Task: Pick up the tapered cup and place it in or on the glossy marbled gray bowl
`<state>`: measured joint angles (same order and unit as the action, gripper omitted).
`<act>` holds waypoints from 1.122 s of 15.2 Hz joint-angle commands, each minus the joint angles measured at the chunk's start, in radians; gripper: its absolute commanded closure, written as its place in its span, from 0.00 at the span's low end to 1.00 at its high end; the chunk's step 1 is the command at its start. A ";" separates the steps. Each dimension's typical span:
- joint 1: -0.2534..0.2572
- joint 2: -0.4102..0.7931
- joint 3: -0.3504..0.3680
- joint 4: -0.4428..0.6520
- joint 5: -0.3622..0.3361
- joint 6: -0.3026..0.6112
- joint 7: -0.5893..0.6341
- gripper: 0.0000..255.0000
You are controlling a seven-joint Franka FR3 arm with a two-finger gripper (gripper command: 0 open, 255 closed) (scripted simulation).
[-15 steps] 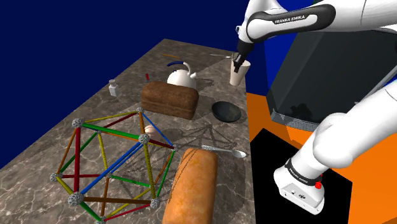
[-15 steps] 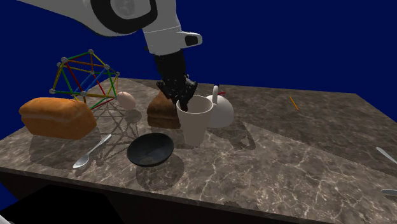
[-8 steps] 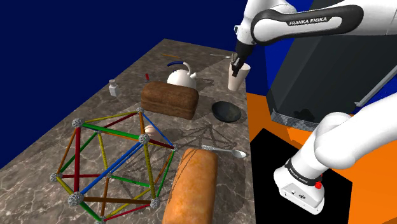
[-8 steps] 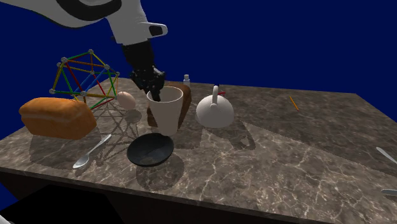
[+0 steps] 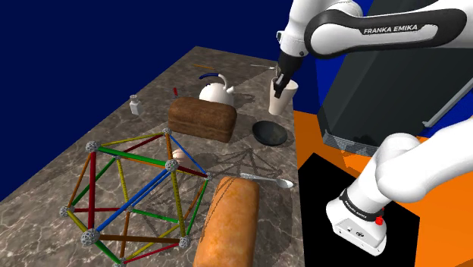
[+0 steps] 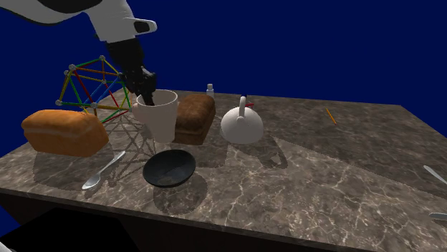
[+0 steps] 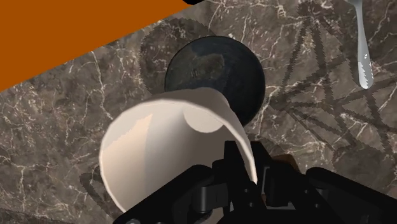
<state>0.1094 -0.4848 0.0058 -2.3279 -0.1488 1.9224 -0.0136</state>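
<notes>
A cream tapered cup (image 5: 281, 99) hangs in the air above the marble table, with my black gripper (image 5: 282, 80) shut on its rim, one finger inside and one outside. In the second exterior view the cup (image 6: 159, 117) hangs from the gripper (image 6: 147, 97) above and a little behind the dark glossy bowl (image 6: 169, 168). The bowl (image 5: 270, 133) sits near the table's edge. In the wrist view the cup (image 7: 159, 147) is clasped by the gripper (image 7: 254, 177), and the bowl (image 7: 216, 71) lies below, partly hidden by the cup's rim.
A dark brown loaf (image 5: 202, 119) and a white teapot (image 5: 216, 92) stand beside the bowl. A spoon (image 5: 267, 179), an egg (image 5: 179, 154), a large golden loaf (image 5: 227, 224) and a coloured rod frame (image 5: 129, 193) lie nearer. The table edge drops to orange floor (image 5: 318, 129).
The gripper has carried the cup toward the second exterior view's left, away from the teapot and past the brown loaf, to a spot above and behind the bowl.
</notes>
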 commanded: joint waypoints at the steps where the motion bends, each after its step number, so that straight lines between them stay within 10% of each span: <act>1: 0.001 -0.001 0.003 -0.023 0.000 0.021 0.008 1.00; 17: -0.005 0.055 0.002 -0.196 -0.020 0.248 0.042 1.00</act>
<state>0.1052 -0.4351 0.0076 -2.5138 -0.1669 2.1546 0.0258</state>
